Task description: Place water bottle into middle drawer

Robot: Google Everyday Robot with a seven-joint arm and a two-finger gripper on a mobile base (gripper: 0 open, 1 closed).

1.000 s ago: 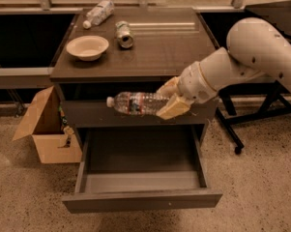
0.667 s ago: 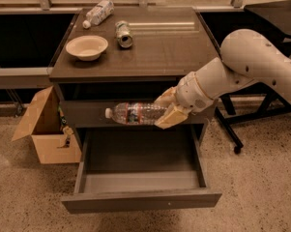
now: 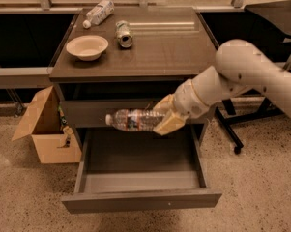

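Grey-brown middle drawer (image 3: 140, 199) stands pulled out nearest the camera, its front panel plain; the inside is smooth and grey, with nothing lying in it

Status: drawer open, done. Bottle in drawer, not yet done

Above the rear half of the drawer the water bottle (image 3: 133, 120) hangs in the air. It lies horizontal with its white cap toward the left of the view, clear of the drawer floor and level with the shut drawer front above

Claw (image 3: 167, 116) is clenched on the bottle's base end, the tan fingers (image 3: 165, 124) closed over and under the body. It appears to touch nothing else. The white arm (image 3: 246, 74) reaches in from the right of the view

Judgement: the carry is mostly finished, since the bottle is already over the opening. What remains is to lower it onto the drawer floor, let go and pull the arm clear

A cardboard box (image 3: 41, 129) sits on the floor beside the table, flaps open

Farther back, the table (image 3: 169, 52) top carries a pale bowl (image 3: 87, 46), a metal can (image 3: 124, 34) on its side, and a second clear bottle (image 3: 98, 12) at the rear corner, all well apart from the claw
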